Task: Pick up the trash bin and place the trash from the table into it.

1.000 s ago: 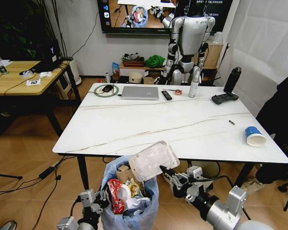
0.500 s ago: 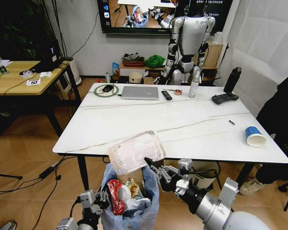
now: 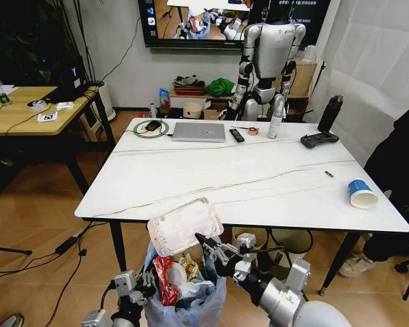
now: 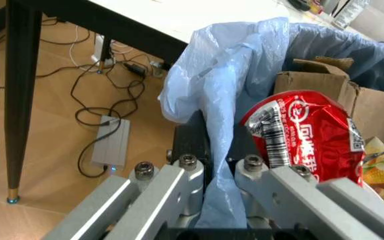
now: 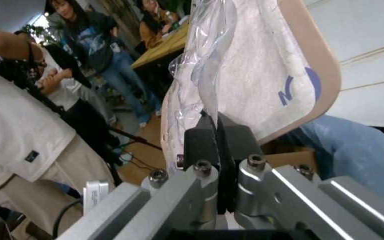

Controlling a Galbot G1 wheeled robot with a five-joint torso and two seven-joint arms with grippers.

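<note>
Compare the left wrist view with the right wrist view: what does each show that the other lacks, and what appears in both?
Left wrist alone: the left gripper shut on the bag rim of the trash bin, a red wrapper, crumpled cardboard. Right wrist alone: the right gripper shut on the clear plastic pack. Both: the blue bag and the table.

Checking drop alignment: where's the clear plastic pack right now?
Head view: the clear plastic pack is pinched in the right gripper, just above the trash bin at the table's near edge.
</note>
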